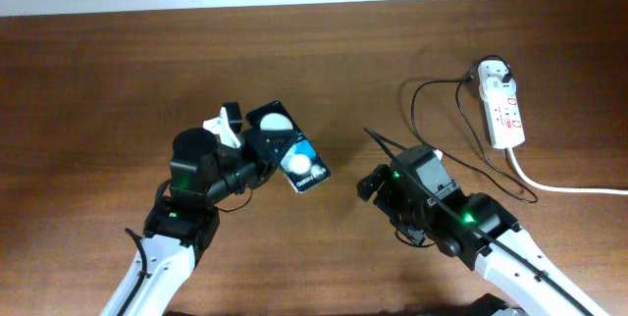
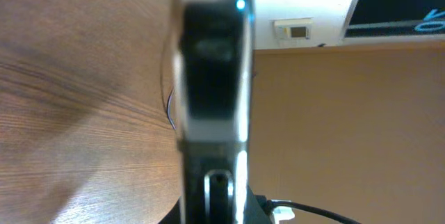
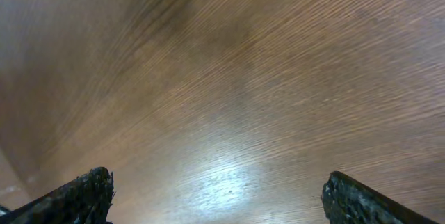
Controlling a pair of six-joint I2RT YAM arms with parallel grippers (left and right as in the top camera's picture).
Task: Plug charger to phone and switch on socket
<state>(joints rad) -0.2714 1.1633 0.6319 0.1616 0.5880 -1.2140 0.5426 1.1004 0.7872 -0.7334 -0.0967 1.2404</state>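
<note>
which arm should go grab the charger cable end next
Right: the right tool is open and empty, and the charger cable lies just beside it. The left tool is busy holding the phone.

Wood-grain table (image 1: 108, 71) being shown, background clutter only.
Tan wall (image 2: 348, 126) being seen in left wrist view; small white box (image 2: 293, 29) being shown just above it, dark panel (image 2: 393, 1) beside.
</note>
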